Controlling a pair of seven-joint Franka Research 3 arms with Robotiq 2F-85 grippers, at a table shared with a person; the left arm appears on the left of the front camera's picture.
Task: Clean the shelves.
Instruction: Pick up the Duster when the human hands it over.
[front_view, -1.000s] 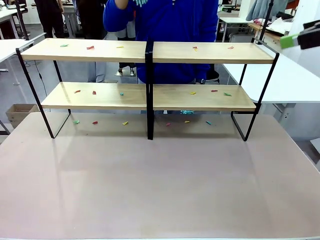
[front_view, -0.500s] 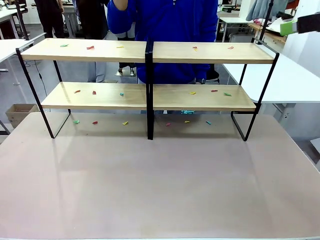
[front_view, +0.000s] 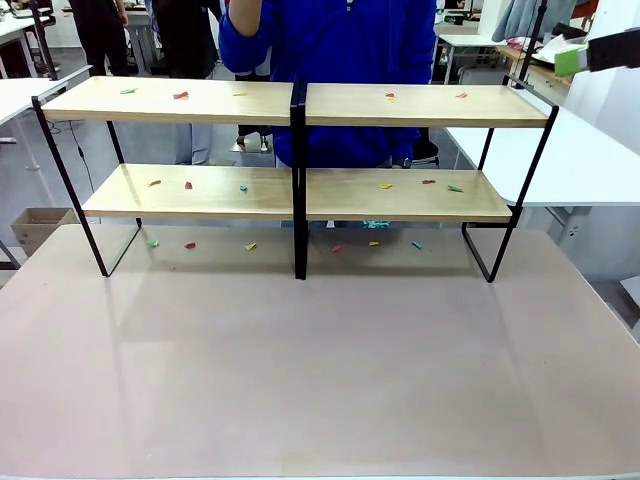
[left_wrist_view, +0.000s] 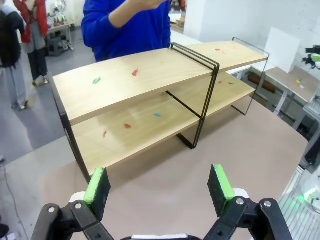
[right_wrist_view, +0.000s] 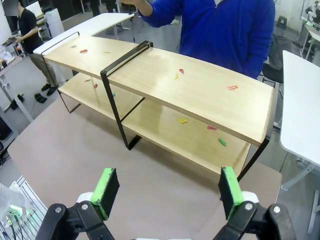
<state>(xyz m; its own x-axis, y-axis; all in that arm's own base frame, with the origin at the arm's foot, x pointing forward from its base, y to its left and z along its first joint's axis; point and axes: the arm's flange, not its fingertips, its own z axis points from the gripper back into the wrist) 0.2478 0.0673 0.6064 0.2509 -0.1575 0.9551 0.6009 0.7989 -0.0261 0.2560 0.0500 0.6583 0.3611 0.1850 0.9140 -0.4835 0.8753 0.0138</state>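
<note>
The shelves (front_view: 300, 105) stand across the far half of the tabletop: four light-wood boards on a black frame with a centre post. They also appear in the left wrist view (left_wrist_view: 135, 80) and the right wrist view (right_wrist_view: 190, 85). Small coloured scraps (front_view: 180, 96) lie scattered on both tiers and on the tabletop underneath (front_view: 250, 246). My left gripper (left_wrist_view: 160, 187) is open and holds nothing, hanging above the table in front of the rack. My right gripper (right_wrist_view: 167, 192) is open too, and it sits high at the top right (front_view: 590, 55) past the rack's right end.
A person in a blue top (front_view: 330, 40) stands right behind the shelves with one hand raised. The pinkish tabletop (front_view: 320, 380) is bare in front. White tables (front_view: 560, 160) flank the right and left, and a cardboard box (front_view: 35, 225) sits on the floor at left.
My right gripper has risen a little at the top right. The person's raised hand has gone up past the picture's top edge. The shelves and scraps have not moved.
</note>
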